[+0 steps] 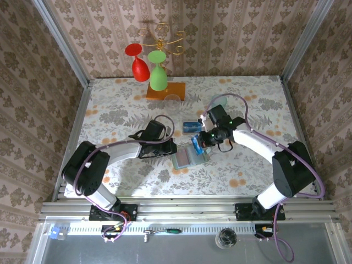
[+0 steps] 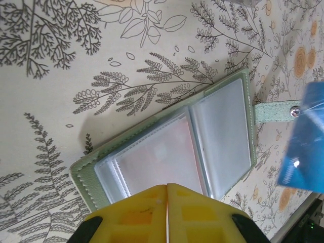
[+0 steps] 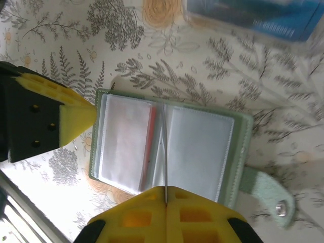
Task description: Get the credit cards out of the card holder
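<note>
The pale green card holder lies open on the table, its snap strap sticking out to one side. My right gripper is shut on the blue card and holds it above the holder; in the right wrist view the card shows edge-on. The red card sits in a clear sleeve of the other panel. My left gripper is nearly shut, its yellow fingers against the holder's outer edge.
A blue flat object lies just behind the holder. Farther back stand a clear cup, a pale teal cup, and a gold rack on a wooden base, with a red and a green goblet hanging from it.
</note>
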Robot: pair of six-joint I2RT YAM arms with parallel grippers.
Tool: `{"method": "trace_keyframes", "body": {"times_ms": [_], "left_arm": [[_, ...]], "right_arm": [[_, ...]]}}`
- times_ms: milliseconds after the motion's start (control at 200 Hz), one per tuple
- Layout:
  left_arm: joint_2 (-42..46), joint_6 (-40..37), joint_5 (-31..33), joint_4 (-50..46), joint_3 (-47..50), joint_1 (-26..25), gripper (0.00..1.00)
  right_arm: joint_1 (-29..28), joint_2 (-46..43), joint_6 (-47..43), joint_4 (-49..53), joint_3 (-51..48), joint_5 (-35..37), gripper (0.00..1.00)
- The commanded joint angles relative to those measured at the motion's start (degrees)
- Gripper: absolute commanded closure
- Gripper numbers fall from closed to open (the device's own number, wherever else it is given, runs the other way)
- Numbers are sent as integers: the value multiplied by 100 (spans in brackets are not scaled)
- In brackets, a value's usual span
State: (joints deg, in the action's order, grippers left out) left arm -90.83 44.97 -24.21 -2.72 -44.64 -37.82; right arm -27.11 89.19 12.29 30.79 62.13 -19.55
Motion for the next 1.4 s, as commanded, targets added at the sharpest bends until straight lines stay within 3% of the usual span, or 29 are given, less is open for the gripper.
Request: {"method": "trace_keyframes", "body": {"times_ms": [0,285,415,1000,1390], "left_arm": [[231,-45,-24,-219,21,34,91],[85,-12,112,-247,207,-12,90],[-87,-6,135,-212,215,-15,91],[-475,-379,-64,-697,-233,308,92],[-295,-329,-66,-869,-282,399,92]], "right_arm": [[39,96,-1259,950,534,540,100],[-13,777,-3591,1681,1585,1149,100],[-13,978,-4163,1761,1972,1373,100],[13,2468,-5535,2739,3899,1395,100],[53,3480,-6153,3504,5389,1261,100]]}}
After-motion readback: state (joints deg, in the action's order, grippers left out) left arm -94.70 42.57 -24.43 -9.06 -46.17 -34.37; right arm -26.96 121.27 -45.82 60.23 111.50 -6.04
